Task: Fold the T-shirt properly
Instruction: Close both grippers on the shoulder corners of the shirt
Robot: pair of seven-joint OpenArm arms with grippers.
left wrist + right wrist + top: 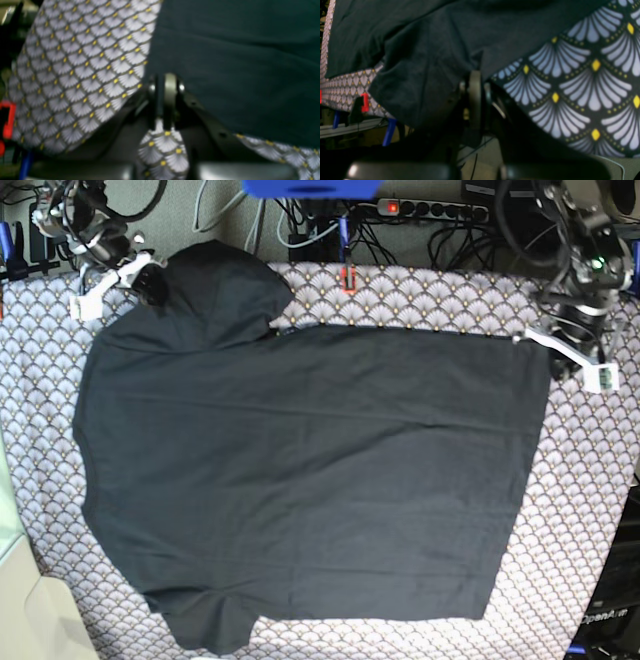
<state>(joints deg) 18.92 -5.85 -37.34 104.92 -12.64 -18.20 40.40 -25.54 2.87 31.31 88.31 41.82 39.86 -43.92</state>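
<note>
T-shirt (310,480) flat on scallop-print tablecloth (590,480); both end effectors closed, only the right pinching shirt edge.

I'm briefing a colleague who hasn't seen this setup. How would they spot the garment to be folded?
A tablecloth printed with grey scallops and yellow dots covers the whole table. Lying flat across most of it is the T-shirt, with one short sleeve at the far left corner. It is plain black, unprinted and the only garment, against the busy pattern around it.
</note>
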